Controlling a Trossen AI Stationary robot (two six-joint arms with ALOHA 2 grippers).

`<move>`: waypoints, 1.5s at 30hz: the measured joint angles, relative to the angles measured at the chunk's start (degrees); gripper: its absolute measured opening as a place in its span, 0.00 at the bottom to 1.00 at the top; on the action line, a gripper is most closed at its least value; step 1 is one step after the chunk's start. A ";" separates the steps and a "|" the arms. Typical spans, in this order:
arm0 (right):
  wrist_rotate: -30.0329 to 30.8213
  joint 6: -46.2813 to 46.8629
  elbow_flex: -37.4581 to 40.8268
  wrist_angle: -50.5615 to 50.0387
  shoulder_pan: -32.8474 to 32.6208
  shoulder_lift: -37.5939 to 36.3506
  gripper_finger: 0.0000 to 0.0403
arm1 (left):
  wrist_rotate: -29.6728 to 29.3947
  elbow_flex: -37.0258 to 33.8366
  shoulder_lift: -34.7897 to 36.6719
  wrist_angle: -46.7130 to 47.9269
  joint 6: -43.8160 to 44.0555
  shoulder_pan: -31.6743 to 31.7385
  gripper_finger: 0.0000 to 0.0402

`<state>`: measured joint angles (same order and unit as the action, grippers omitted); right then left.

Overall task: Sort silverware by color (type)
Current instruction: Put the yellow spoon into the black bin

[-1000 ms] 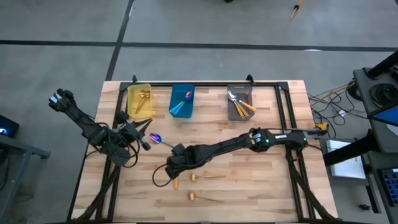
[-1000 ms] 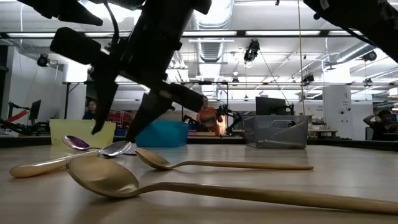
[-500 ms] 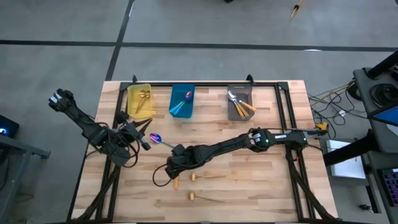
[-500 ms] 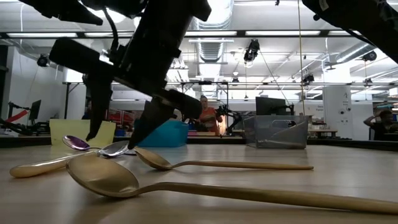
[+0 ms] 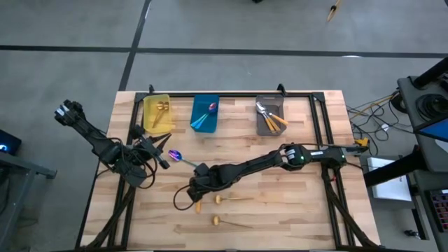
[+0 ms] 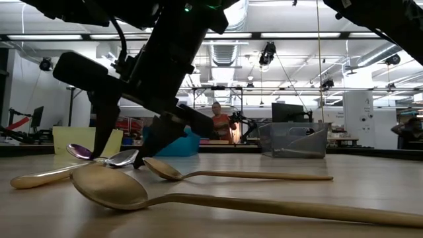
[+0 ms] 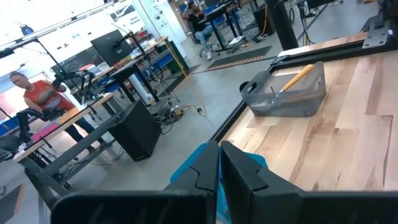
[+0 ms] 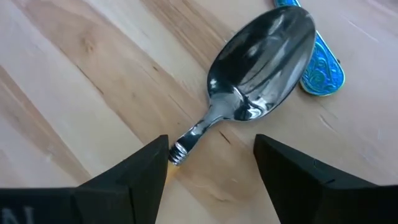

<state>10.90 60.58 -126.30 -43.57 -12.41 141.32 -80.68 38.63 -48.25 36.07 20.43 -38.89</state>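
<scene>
A silver spoon with an orange handle lies flat on the wooden table. My right gripper is open and slants down over the spoon's neck, one finger on either side, touching nothing that I can see. A purple spoon lies beside it, its teal handle end next to the silver bowl. Two gold spoons lie nearer the front edge. My left gripper waits shut above the table's left side, holding nothing.
Three bins stand in a row at the far edge: yellow with gold spoons, blue with teal-handled spoons, grey with orange-handled spoons. Black frame rails run along the table's sides. Bare wood lies at the right.
My right gripper has come down a little toward the silver spoon, its fingers now close to the tabletop on either side of the spoon. The spoons have not moved.
</scene>
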 joint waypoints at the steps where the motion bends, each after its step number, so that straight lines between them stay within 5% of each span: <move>1: 0.46 -0.69 0.03 0.28 -0.03 0.00 0.57 | 0.00 0.00 0.00 0.00 0.00 0.00 0.00; 17: 8.87 -18.46 0.92 1.32 -1.03 0.35 0.57 | -1.95 0.00 0.00 -0.02 -0.02 0.00 0.00; 27: 7.76 -33.68 0.90 -3.76 -0.77 -0.44 0.57 | -1.95 0.00 -0.04 -0.02 -0.02 0.00 0.00; 32: 1.91 -34.42 0.90 -3.78 -0.02 -0.63 0.56 | -1.95 0.00 -0.04 -0.02 -0.01 0.00 0.00; 37: 1.14 -33.66 0.90 -3.74 0.08 -0.63 0.44 | -1.95 0.00 -0.04 -0.07 0.00 0.00 0.00; 45: 1.70 -32.72 2.29 -1.64 0.16 -0.81 0.10 | -2.65 0.00 -0.04 -0.23 -0.02 0.00 0.00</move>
<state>12.60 27.86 -124.01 -45.20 -12.25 140.51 -83.34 38.63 -48.29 35.85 20.40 -38.89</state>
